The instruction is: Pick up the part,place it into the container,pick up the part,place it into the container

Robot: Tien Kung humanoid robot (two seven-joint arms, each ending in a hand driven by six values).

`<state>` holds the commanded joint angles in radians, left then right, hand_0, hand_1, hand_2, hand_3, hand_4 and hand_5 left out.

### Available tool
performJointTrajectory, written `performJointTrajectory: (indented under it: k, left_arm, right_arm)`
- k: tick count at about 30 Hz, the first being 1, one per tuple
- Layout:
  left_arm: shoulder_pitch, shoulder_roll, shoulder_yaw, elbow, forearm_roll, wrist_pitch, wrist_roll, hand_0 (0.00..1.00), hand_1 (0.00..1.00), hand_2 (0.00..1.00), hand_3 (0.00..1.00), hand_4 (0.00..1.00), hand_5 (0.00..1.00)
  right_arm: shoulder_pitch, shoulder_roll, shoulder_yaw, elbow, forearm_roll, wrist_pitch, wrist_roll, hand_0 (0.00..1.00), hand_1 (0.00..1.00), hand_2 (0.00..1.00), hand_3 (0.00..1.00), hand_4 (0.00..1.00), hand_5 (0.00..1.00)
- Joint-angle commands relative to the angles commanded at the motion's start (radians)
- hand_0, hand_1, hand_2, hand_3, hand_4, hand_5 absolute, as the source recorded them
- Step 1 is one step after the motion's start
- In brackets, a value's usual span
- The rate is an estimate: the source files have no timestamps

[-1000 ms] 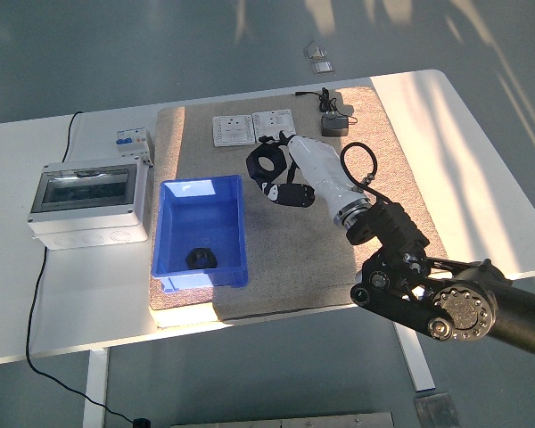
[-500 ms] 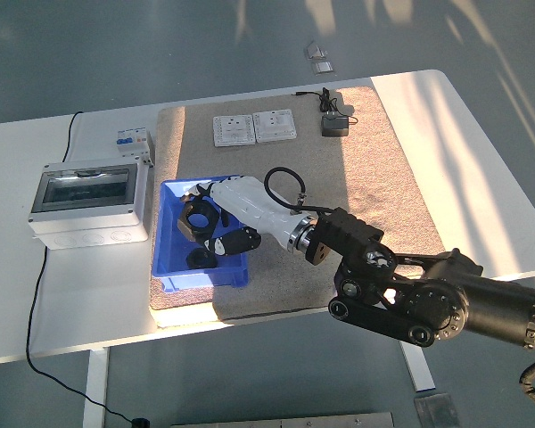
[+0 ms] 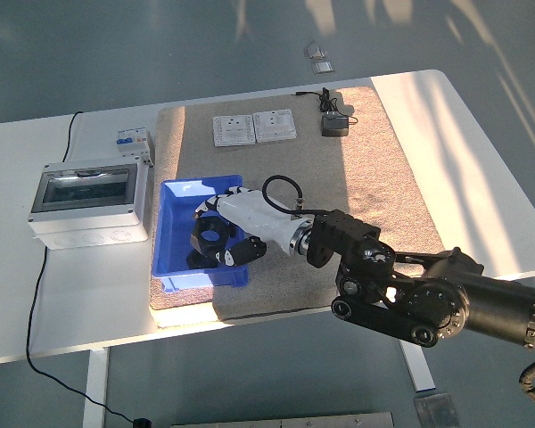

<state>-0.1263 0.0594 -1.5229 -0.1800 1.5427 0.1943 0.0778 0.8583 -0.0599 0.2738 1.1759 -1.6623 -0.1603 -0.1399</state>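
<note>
Head view, looking down over the white worktop (image 3: pixel 481 134). Right hand (image 3: pixel 227 230) reached from the lower right over the blue container (image 3: pixel 171 207), low inside its walls. Fingers (image 3: pixel 236 253) spread open beside a black ring-shaped part (image 3: pixel 207 234), letting it go. Second black part (image 3: pixel 196 259) sat on the container floor just beside and below that one, partly hidden by the hand. Left hand nowhere in view.

Judged as the placing step, near its end. Best done by lowering until the ring nearly met the floor, then spreading the fingers gently, keeping clear of the near wall and the part already there, and lifting straight up afterwards.

The ring seemed tilted, its opening facing up and toward the left; no clear long axis, being roughly round. Exact tilt hard to tell under the fingers.

Grey electrical box (image 3: pixel 87 201) stood left of the container, two switch plates (image 3: pixel 253 127) beyond it on the mat.
</note>
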Motion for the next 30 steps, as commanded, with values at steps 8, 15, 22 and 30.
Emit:
performJointTrajectory:
  k: [8, 15, 22, 30]
  left_arm:
    - [-0.003, 0.003, 0.027, 0.000, -0.024, -0.002, -0.008, 0.669, 0.660, 0.712, 0.601, 0.626, 0.678]
    - [-0.003, 0.010, 0.040, 0.000, -0.035, -0.004, -0.007, 0.669, 0.660, 0.711, 0.601, 0.628, 0.676]
    - [-0.003, 0.012, 0.046, 0.000, -0.035, -0.006, -0.008, 0.669, 0.660, 0.711, 0.599, 0.630, 0.671]
    - [-0.001, 0.009, 0.049, 0.000, -0.028, -0.007, -0.013, 0.669, 0.659, 0.711, 0.599, 0.630, 0.670]
  right_arm:
    - [-0.002, -0.007, 0.015, -0.003, -0.011, -0.006, -0.020, 0.998, 0.954, 0.928, 0.820, 0.449, 0.283]
    - [-0.006, -0.011, 0.021, -0.013, -0.024, -0.044, -0.018, 0.998, 0.998, 0.985, 0.893, 0.532, 0.356]
    - [-0.020, -0.025, 0.048, -0.019, -0.011, -0.144, 0.043, 0.998, 0.998, 0.994, 0.998, 0.571, 0.377]
    - [-0.165, -0.132, 0.246, 0.055, 0.153, -0.340, 0.220, 0.998, 0.995, 0.971, 0.998, 0.608, 0.390]
